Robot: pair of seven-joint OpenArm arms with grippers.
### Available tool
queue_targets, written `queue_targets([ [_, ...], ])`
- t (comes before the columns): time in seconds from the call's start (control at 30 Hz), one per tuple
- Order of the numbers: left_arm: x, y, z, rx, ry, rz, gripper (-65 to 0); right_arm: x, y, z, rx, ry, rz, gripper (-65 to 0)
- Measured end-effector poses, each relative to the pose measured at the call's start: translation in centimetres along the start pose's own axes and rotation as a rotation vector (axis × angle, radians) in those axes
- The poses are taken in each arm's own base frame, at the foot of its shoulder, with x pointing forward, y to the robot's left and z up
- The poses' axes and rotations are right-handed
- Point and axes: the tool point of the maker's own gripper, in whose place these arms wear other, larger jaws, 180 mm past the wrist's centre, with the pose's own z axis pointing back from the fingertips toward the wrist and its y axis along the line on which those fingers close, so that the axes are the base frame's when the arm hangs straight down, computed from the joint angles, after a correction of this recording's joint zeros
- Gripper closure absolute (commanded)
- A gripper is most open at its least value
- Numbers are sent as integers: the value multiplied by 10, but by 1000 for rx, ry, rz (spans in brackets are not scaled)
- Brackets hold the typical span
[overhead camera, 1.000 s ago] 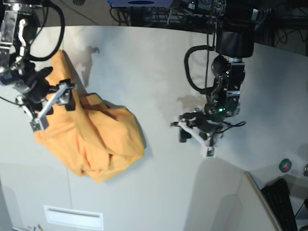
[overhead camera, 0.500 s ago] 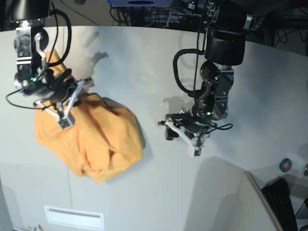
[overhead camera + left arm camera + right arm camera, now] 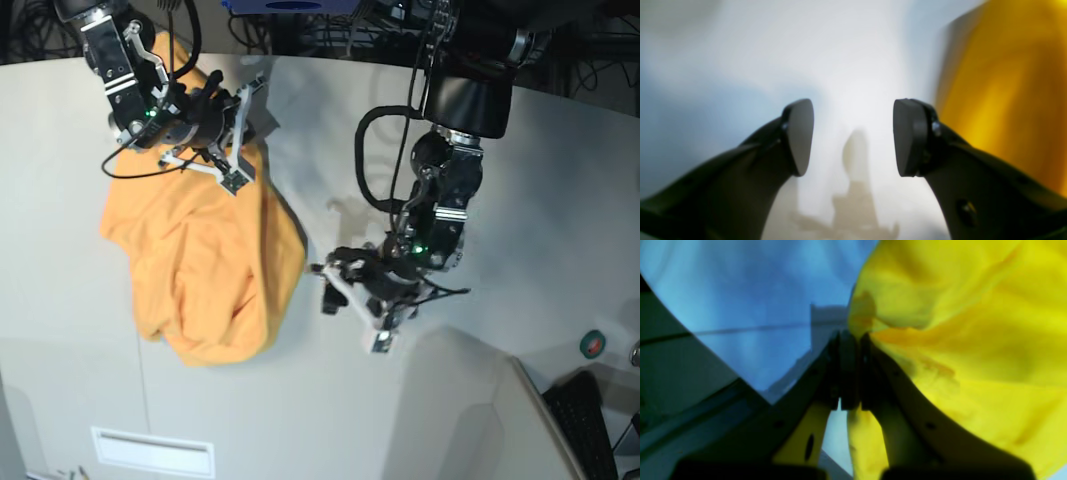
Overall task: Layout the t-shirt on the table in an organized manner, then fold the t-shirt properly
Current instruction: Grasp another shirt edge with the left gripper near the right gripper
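Observation:
The light-orange t-shirt is bunched up, partly lifted off the table at its upper end. My right gripper is shut on a fold of it at the upper left of the base view. In the right wrist view the gripper pinches the cloth above the table. My left gripper is open and empty, low over the table just right of the shirt. In the left wrist view the gripper frames bare table, with the shirt blurred to the right.
A small rectangular slot plate sits near the front edge. A raised grey panel stands at the front right, with a keyboard and a small green and red round thing beyond it. Cables hang along the back.
My right gripper has moved lower and to the right and shut on the t-shirt, its top now lifted. My left gripper has moved left and down, closer to the shirt.

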Motion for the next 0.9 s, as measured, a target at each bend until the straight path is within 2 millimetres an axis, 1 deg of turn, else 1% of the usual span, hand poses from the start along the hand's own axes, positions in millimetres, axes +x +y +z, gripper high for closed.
queue_targets([
  [0.07,18,-47,-3,-97,-32,-102,-352,-5,-3,-4,-1,18,-10,0],
  [0.1,23,-70,-4,-138,-33,-149,-352,-6,-4,-6,-1,24,-12,0],
  [0.13,27,-90,-7,-170,-36,-160,-352,-8,-4,-7,4,27,-19,0],
  [0.17,31,-102,-13,-160,-33,-168,-352,-9,-3,-8,7,25,-23,0],
  [0.27,31,-117,-36,-129,27,-215,-360,-9,-3,-8,11,25,-27,0],
  [0.3,30,-121,-45,-131,51,-212,-362,-9,-3,-8,11,25,-27,0],
  [0.33,29,-120,-53,-117,77,-213,-362,-10,-3,-8,10,27,-27,0],
  [0.4,27,-112,-61,-106,103,-199,-362,-10,-2,-9,12,24,-27,0],
  [0.47,42,-110,-64,-137,39,-84,-365,-11,-1,-9,14,24,-26,0],
  [0.5,46,-108,-66,-142,35,-35,-377,-11,-1,-9,14,26,-26,0],
  [0.53,50,-104,-70,-142,47,-6,-393,-11,-1,-9,14,25,-27,0],
  [0.6,54,-95,-76,-114,58,-19,-416,-11,1,-9,18,23,-28,0],
  [0.63,53,-96,-77,-112,67,-45,-420,-11,1,-9,18,23,-28,0],
  [0.67,48,-101,-77,-125,77,-68,-420,-11,1,-9,19,22,-28,0],
  [0.7,40,-110,-76,-147,92,-63,-420,-11,1,-9,19,26,-28,0],
  [0.8,9,-131,-72,-203,156,-41,-420,-11,2,-10,19,23,-28,0],
  [0.83,4,-135,-70,-215,165,-31,-420,-11,1,-9,21,24,-29,0],
  [0.9,4,-138,-69,-221,157,-32,-420,-12,2,-10,21,25,-30,0],
])
